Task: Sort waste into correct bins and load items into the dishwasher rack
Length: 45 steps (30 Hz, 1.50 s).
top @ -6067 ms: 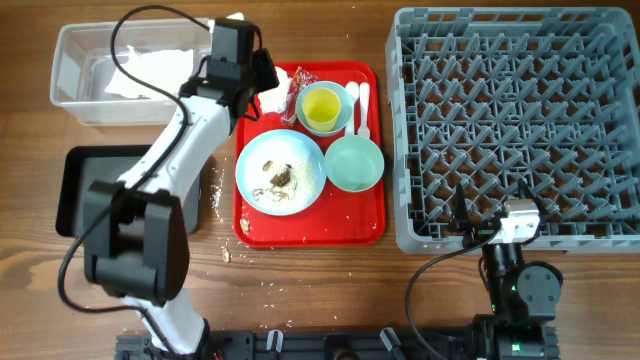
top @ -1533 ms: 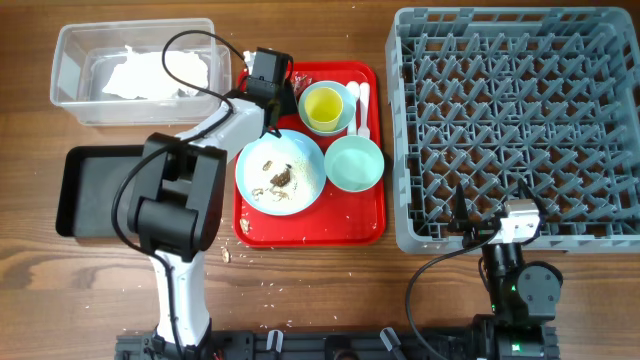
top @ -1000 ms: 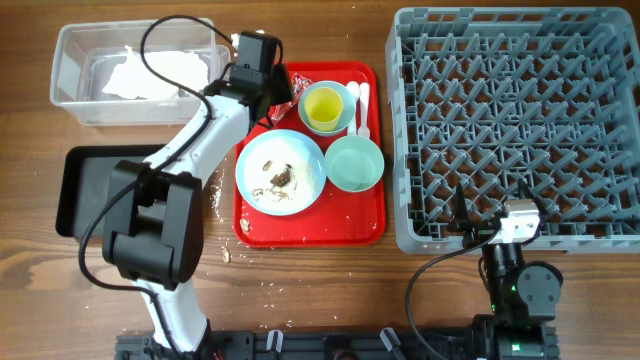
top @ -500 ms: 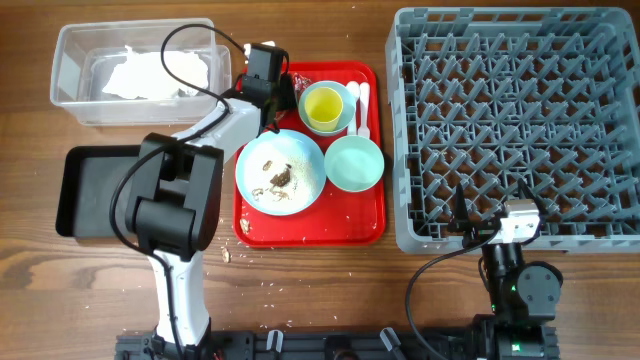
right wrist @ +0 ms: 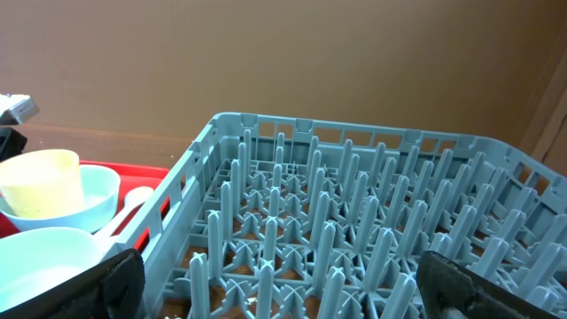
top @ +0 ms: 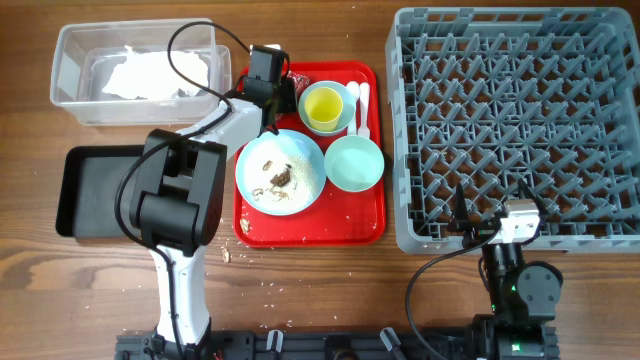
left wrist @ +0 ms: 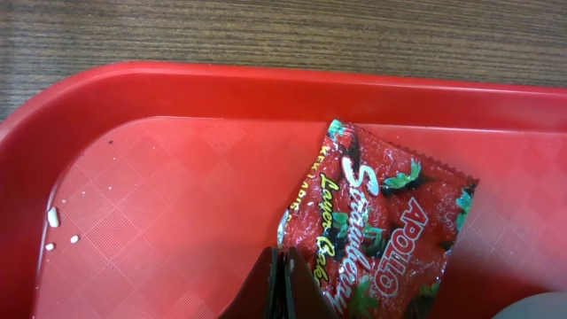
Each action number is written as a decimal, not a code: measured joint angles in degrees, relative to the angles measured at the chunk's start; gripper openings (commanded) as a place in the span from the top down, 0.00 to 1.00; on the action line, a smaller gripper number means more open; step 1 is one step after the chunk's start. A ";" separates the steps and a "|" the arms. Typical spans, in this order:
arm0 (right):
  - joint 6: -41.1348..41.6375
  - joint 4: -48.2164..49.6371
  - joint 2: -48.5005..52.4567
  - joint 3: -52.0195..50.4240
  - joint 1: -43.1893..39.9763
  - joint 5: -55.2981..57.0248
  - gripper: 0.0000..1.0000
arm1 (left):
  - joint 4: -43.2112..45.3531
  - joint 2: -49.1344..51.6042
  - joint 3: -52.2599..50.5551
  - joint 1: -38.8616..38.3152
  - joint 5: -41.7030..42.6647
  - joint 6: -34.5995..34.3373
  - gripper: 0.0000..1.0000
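A small red wrapper lies in the far left corner of the red tray. My left gripper is shut at the wrapper's left edge, not holding it; from overhead it covers most of the wrapper. A pale blue plate carries brown food scraps. Beside it sit a mint-green bowl and a yellow cup inside a light blue bowl. White spoon and fork lie by the cup. My right gripper hangs open over the grey rack.
White napkins lie in the clear tub at the far left. A black tray sits in front of it. Crumbs dot the wood between the black and red trays. The big rack fills the right side.
The left gripper's jaws have closed at the wrapper's edge, after the arm swung slightly right toward the tray corner. The right arm has not moved.
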 measured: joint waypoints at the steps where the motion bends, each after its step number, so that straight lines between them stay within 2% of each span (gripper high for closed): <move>1: 0.00 0.00 0.00 0.00 0.00 0.00 0.00 | 0.00 0.00 0.00 0.00 0.02 0.00 0.96; 10: 0.00 0.00 0.00 0.00 0.00 0.00 0.00 | -1.40 -1.73 -0.44 -0.02 -4.90 -0.02 0.96; 21: 0.00 0.00 0.00 0.00 0.00 0.00 0.00 | -3.45 -13.25 -0.68 2.71 -8.68 -0.15 0.96; 22: 0.00 0.00 0.00 0.00 0.00 0.00 0.00 | -3.45 -13.53 -0.68 2.71 -8.66 -0.35 0.89; 23: 0.00 0.00 0.00 0.00 0.00 0.00 0.00 | -3.45 -14.58 -0.68 2.71 -8.50 -0.50 0.78; 24: 0.00 0.00 0.00 0.00 0.00 0.00 0.00 | -3.61 -15.06 -0.68 2.71 -7.85 -0.83 0.74; 26: 0.00 0.00 0.00 0.00 0.00 0.00 0.00 | -4.37 -15.50 -0.66 2.71 -5.95 -1.03 0.54; 27: 0.00 0.00 0.00 0.00 0.00 0.00 0.00 | -4.94 -15.47 -0.66 2.69 -5.03 -1.18 0.47; 29: 0.00 0.00 0.00 0.00 0.00 0.00 0.00 | -5.44 -14.88 -0.68 2.69 -3.58 -1.66 0.41; 33: 0.00 0.00 0.00 0.00 0.00 0.00 0.00 | -4.63 -11.74 -0.68 2.69 -2.54 -0.31 0.36; 38: 0.00 0.00 0.00 0.00 0.00 0.00 0.00 | -3.21 -6.12 -0.68 2.71 -2.36 1.70 0.36; 45: 0.00 0.00 0.00 0.00 0.00 0.00 0.00 | -1.66 -3.21 -0.68 3.28 -2.38 2.19 0.36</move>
